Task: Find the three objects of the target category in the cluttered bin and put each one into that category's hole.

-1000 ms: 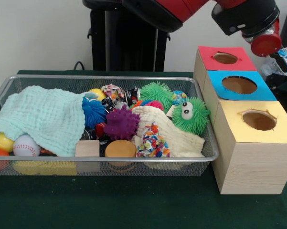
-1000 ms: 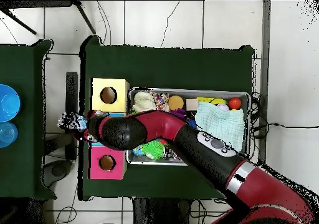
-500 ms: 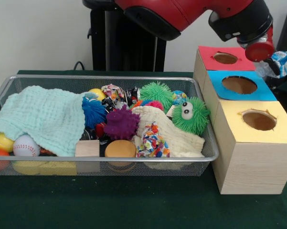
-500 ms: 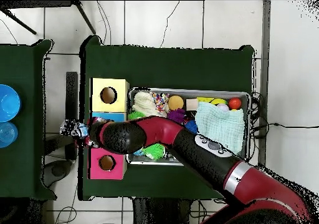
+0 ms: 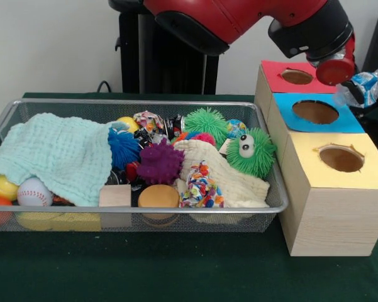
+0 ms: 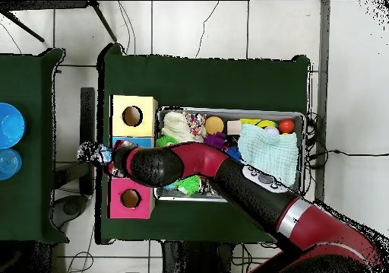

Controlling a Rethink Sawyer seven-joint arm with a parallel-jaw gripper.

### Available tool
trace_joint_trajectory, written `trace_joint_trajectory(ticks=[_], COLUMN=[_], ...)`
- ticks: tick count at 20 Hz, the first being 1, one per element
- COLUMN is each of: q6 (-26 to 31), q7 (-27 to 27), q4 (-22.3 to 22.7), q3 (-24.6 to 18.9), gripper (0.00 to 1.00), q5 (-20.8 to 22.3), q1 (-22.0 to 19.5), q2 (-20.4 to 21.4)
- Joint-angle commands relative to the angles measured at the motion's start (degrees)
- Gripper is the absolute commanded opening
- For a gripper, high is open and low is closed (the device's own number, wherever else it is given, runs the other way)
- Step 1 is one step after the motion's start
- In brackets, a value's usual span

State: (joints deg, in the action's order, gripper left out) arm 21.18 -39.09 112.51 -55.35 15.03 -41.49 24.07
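Legible text, labels, brands, numbers, signs: none in either view. Wire bin (image 5: pixel 273 189), its toys, and red-topped box (image 5: pixel 283 88), blue-topped box (image 5: pixel 343 123), yellow-topped box (image 5: pixel 371 170) carry no readable marking. Arm (image 5: pixel 239 19): no legible lettering.

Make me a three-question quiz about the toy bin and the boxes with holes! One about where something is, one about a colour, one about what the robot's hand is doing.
1. Where is the baseball?
A. beside the light green cloth
B. on the yellow box
C. on the floor

2. What colour is the top of the middle box?
A. red
B. blue
C. green

3. What is the gripper doing?
A. digging in the bin
B. resting open on the table
C. holding a blue and white object beyond the boxes

Answers: 1 A, it peeks out at the cloth's edge. 2 B, blue lies between red and yellow. 3 C, the object hangs at the arm's end.
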Motion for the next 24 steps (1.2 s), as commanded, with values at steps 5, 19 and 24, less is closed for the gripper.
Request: trace_joint_trajectory(ticks=[5, 19, 24], q6=[0.29, 4.92, 7.39], q7=[-9.75, -5.82, -4.3], q4=[1.3, -2.72, -4.28], q3=[2.27, 9.05, 10.08], gripper=[0.0, 0.0, 0.0], q5=[0.79, 2.87, 2.14], q1=[-1.87, 0.76, 1.2], q2=[3.66, -0.1, -1.54])
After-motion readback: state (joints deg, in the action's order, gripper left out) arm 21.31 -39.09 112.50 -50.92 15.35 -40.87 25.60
